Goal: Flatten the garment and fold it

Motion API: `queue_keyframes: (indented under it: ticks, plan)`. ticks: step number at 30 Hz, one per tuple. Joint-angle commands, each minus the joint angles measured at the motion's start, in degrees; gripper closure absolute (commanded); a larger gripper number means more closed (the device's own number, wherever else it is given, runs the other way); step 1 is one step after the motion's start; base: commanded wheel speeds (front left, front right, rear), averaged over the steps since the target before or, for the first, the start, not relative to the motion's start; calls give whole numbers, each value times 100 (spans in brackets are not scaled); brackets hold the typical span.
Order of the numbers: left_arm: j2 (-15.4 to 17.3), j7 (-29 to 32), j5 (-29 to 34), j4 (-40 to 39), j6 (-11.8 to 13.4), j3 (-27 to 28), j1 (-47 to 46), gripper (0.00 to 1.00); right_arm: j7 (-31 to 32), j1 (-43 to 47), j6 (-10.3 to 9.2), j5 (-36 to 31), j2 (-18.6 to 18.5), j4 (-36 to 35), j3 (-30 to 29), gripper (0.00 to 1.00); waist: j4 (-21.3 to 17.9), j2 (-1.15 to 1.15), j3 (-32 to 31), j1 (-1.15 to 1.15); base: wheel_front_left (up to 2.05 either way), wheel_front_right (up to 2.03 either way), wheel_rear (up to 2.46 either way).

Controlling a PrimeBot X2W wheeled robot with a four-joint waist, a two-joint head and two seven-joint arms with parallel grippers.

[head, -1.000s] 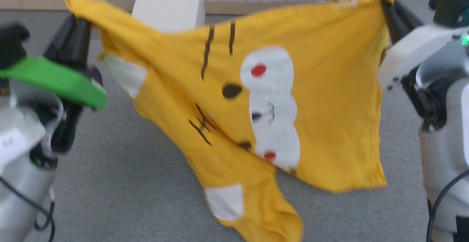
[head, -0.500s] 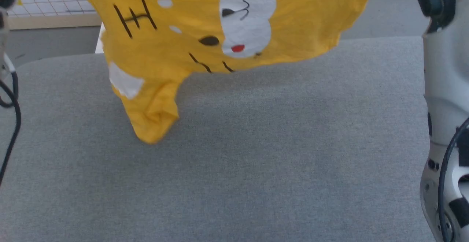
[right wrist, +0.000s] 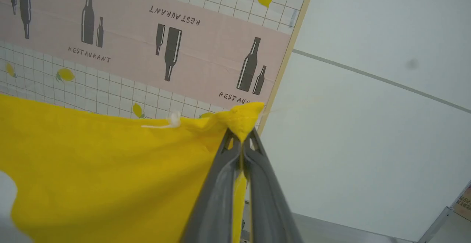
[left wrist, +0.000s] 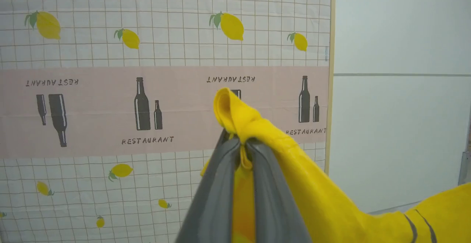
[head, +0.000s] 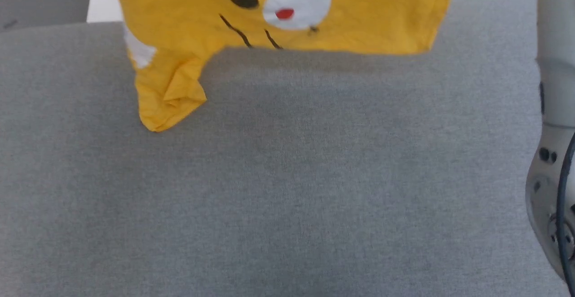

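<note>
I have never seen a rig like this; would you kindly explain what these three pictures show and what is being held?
This is a two-armed robot. One picture looks down from its head onto a grey padded surface; the other two look along each wrist's tool. The left tool and the right tool are each shut on a corner of the yellow T-shirt, holding it spread above the surface. Its bunched sleeve hangs lowest; whether it touches the surface I cannot tell.

Bench (head: 287, 189): flat top covered in grey woven fabric, its far edge visible at the upper left. The lowest fold of the yellow garment (head: 359, 18) hangs at the far left of the bench; contact with the surface cannot be determined. A soft shadow (head: 314, 61) lies on the fabric below the hem.
</note>
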Motion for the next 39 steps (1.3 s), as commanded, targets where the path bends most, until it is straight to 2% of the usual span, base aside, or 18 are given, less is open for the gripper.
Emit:
queue_keyframes:
  ticks: [1,7,17,22,27,32,39]
  plan:
    - [23,-162,36,29,-12,96,-236,100,-95,-198,-9,-85,11,10,-12,100,-79,0,634,0,0,0,0]
    - [1,-775,50,208,-78,391,-916,100,-397,-769,-9,-294,12,-15,-63,100,-73,0,1394,0,0,0,0]
    - [54,-1264,-20,461,-436,618,-1727,100,-645,-1192,-9,-625,12,-137,-216,100,-50,0,2270,0,0,0,0]
    - [71,-1431,-15,528,-639,605,-1718,100,-661,-1139,-9,-801,12,-217,-253,100,-18,0,2572,0,0,0,0]
    - [124,-1526,-135,462,-876,490,-1392,100,-677,-933,-9,-809,12,-345,-137,100,52,0,2727,0,0,0,0]
    - [316,-1552,-578,-21,-962,380,-740,100,-710,-553,-9,-621,12,-570,25,100,182,0,2634,0,0,0,0]
    - [1045,-1546,-1489,-1369,-972,367,1171,100,-520,917,-9,-75,12,-1391,-3,100,368,0,2074,0,0,0,0]
